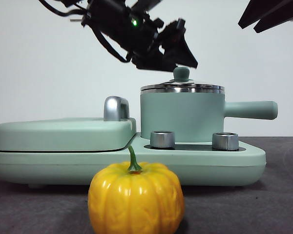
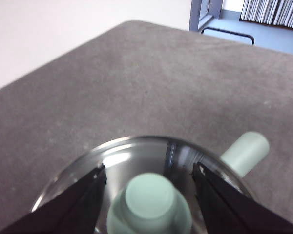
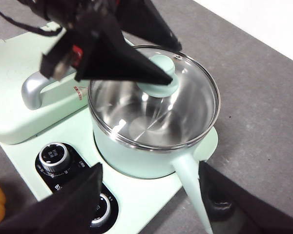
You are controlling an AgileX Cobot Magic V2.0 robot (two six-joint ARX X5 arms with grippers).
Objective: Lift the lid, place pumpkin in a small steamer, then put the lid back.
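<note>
Lid-lifting is the step: left gripper (image 2: 149, 187), jaws open, straddles the mint-green knob (image 2: 150, 197) of the round clear glass lid (image 3: 185, 105) on the mint-green cylindrical steamer pot (image 1: 181, 117); next it must close and rise. The right gripper (image 3: 146, 195) waits with jaws open, and the glossy yellow-orange ribbed pumpkin (image 1: 136, 197) sits at the steamer's 6 o'clock.

A grey, felt-like surface (image 1: 283, 195) carries the wide mint-green appliance base (image 1: 210, 165) and, on the near side of it and apart from it, the yellow-orange pumpkin (image 1: 136, 199).
</note>
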